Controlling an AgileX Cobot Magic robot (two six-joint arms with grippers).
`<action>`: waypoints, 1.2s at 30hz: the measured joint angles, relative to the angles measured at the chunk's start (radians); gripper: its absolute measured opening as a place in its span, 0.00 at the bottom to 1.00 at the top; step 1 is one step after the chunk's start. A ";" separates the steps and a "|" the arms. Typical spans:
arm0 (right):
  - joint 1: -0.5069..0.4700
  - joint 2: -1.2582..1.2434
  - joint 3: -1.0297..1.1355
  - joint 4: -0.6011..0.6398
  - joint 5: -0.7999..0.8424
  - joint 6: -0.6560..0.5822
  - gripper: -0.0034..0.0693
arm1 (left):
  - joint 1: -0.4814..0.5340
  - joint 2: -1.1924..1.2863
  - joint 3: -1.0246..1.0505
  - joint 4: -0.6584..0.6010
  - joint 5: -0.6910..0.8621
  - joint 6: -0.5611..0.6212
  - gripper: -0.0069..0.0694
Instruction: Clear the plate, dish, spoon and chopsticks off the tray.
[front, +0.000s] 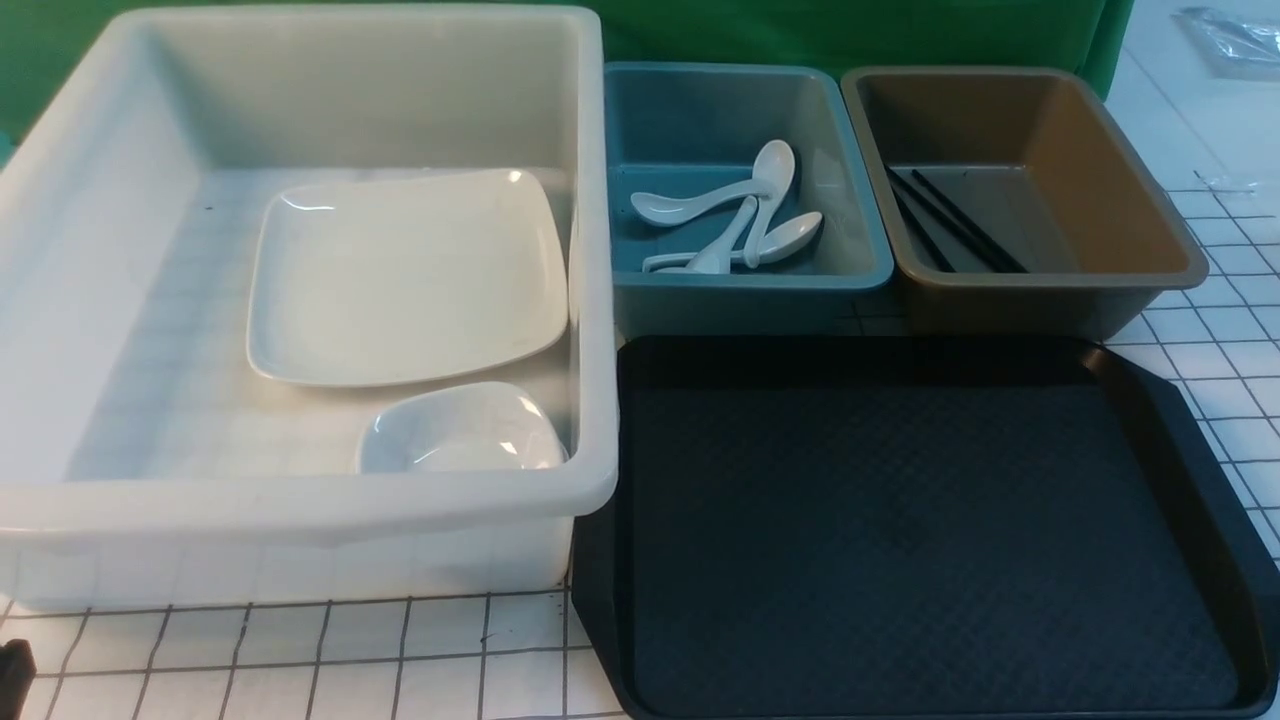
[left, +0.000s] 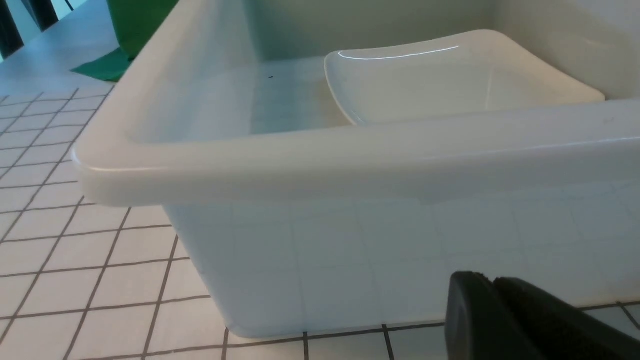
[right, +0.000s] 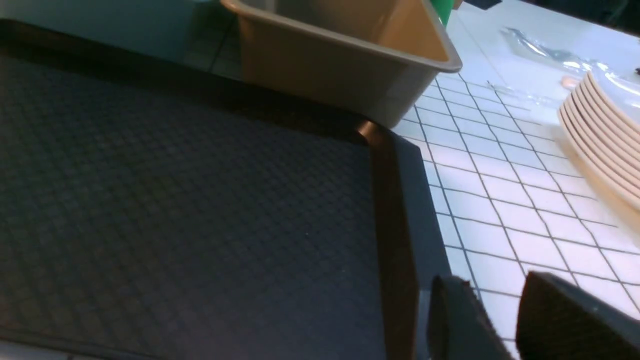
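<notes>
The black tray (front: 900, 520) lies at the front right with nothing on its textured surface (right: 175, 200). The large white square plate (front: 405, 275) lies flat in the white tub (front: 300, 500), and a small white dish (front: 460, 430) sits in front of it. Several white spoons (front: 740, 215) lie in the blue bin (front: 850, 270); which one is the task's spoon I cannot tell. The black chopsticks (front: 955, 230) rest in the brown bin (front: 1150, 270). My left gripper (left: 492, 279) is shut and empty, low outside the tub's front wall. My right gripper (right: 487, 280) is open and empty, just beyond the tray's right rim.
The tub's thick rim (left: 350, 160) rises above the left gripper, with the plate (left: 450, 80) behind it. A stack of beige plates (right: 600, 130) and a clear plastic bag (right: 545, 50) lie on the tiled table right of the brown bin (right: 340, 65). Green cloth hangs at the back.
</notes>
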 joint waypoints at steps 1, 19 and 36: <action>0.000 0.000 0.000 0.000 0.000 0.000 0.37 | 0.000 0.000 0.000 0.000 0.000 0.000 0.07; 0.023 -0.001 0.000 0.000 0.000 0.023 0.37 | 0.000 0.000 0.000 0.000 0.000 0.000 0.07; 0.023 -0.001 0.000 0.000 0.000 0.023 0.37 | 0.000 0.000 0.000 0.000 0.000 0.000 0.07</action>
